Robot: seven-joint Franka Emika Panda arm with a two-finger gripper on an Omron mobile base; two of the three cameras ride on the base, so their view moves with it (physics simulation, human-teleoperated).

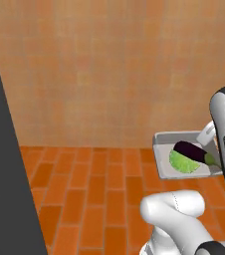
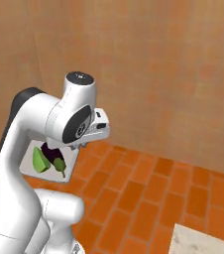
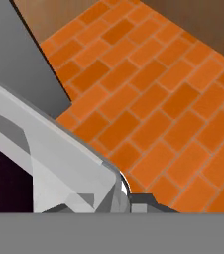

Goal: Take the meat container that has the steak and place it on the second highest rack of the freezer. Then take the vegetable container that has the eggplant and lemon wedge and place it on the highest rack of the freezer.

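Note:
The vegetable container (image 1: 160,164) is a shallow grey tray hanging in the air above the floor. In it lie the dark purple eggplant (image 1: 191,150) and the green lemon wedge (image 1: 183,162). My gripper (image 1: 207,135) is shut on the tray's far right rim, mostly hidden behind my forearm. From the right, the tray (image 2: 70,164) shows under my arm with the eggplant (image 2: 52,153) and the wedge (image 2: 39,159). In the hand view the tray's grey wall (image 3: 59,163) fills the lower left, pinched at my gripper (image 3: 119,201). The meat container and steak are out of view.
An orange brick floor (image 1: 99,199) lies below, with a tan wall (image 1: 109,64) behind it. A tall dark grey slab (image 1: 5,174) rises along the left edge; whether it is the freezer I cannot tell. A pale stone counter corner (image 2: 203,240) shows at the lower right.

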